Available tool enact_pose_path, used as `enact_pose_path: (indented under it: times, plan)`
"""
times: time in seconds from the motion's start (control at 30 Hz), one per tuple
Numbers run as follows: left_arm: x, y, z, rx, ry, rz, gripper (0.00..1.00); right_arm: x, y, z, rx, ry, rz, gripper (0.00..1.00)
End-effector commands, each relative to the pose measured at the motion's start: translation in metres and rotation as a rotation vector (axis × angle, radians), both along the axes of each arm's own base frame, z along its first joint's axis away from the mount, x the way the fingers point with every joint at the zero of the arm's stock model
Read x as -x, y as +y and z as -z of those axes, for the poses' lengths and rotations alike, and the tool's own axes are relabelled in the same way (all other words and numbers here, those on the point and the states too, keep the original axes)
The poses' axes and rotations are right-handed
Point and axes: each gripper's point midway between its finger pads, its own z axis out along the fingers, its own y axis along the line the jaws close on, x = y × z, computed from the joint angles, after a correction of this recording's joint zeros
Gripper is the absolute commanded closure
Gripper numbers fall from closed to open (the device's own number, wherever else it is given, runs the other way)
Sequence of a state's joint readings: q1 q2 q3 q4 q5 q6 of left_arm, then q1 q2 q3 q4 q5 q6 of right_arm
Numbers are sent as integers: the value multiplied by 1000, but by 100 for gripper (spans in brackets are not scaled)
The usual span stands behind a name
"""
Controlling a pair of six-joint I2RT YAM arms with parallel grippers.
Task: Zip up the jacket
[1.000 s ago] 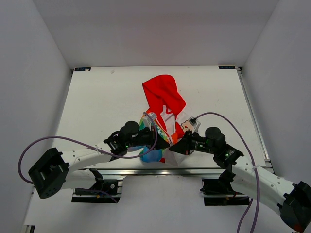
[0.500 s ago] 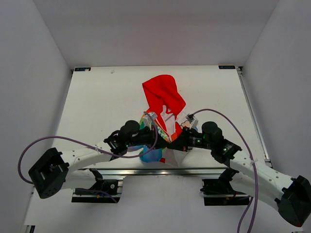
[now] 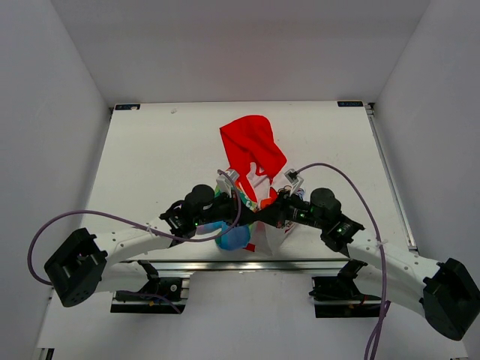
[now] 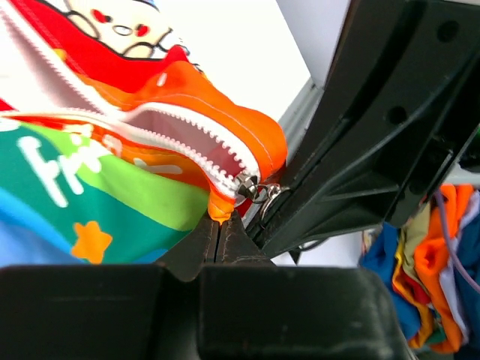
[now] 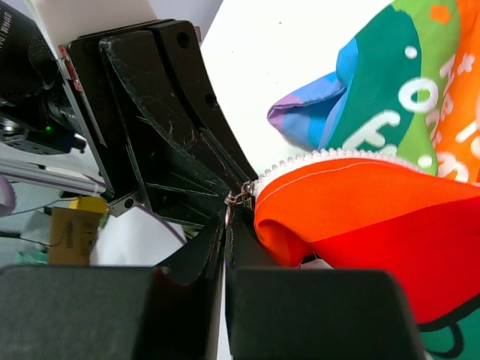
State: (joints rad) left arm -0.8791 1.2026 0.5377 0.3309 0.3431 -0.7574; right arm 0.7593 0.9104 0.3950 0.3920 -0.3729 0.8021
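jacket [image 3: 253,150] on a white desk [image 3: 150,150], grey walls [image 3: 240,45] around
my left fingers [image 4: 196,244] pinch its orange hem [image 4: 217,206] shut; my right fingers [image 5: 196,255] are clamped on the zip pull [image 5: 238,196].

Top camera: fixed high behind the arm bases, looking down, far, whole white table [image 3: 150,150] in frame. Wrist cameras: each sights along its own black two-finger gripper, left gripper [image 4: 221,229], right gripper [image 5: 225,229], very close, facing one another. Shared: small metal zip slider [image 4: 249,187] on the red-hooded, rainbow-striped child's jacket [image 3: 253,146].
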Motion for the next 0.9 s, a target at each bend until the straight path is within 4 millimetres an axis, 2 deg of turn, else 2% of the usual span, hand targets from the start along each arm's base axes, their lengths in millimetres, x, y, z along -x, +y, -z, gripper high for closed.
enact_pose_path:
  times: [0.0,0.1,0.13,0.23,0.27,0.43,0.57,0.6,0.7,0.77,0.83,0.87]
  plan:
    - [39,-1,19,-49,110,141,100,-40,6,-89,-189,-333,119,100]
    - [40,0,18,-54,115,139,100,-53,2,-83,-154,-309,189,100]
    - [40,0,18,-58,116,138,100,-64,-3,-80,-134,-302,258,100]
    - [42,5,24,-93,139,133,100,-82,-14,-66,-84,-283,370,100]
    - [44,6,26,-99,146,137,100,-91,-21,-66,-80,-283,434,100]
    - [59,17,36,-122,200,170,100,-104,-28,-72,-59,-335,504,100]
    - [75,19,40,-112,235,241,100,-107,-25,-66,-46,-290,506,100]
    - [77,20,41,-112,245,251,100,-105,-24,-58,-15,-267,490,100]
    - [76,19,41,-112,240,246,100,-90,-18,-52,8,-214,412,100]
    - [73,18,38,-108,222,243,100,-80,-20,-45,37,-178,379,100]
    - [72,17,37,-114,204,247,100,-76,-24,-48,51,-184,374,100]
    - [71,18,37,-128,206,245,100,-73,-27,-41,82,-161,371,100]
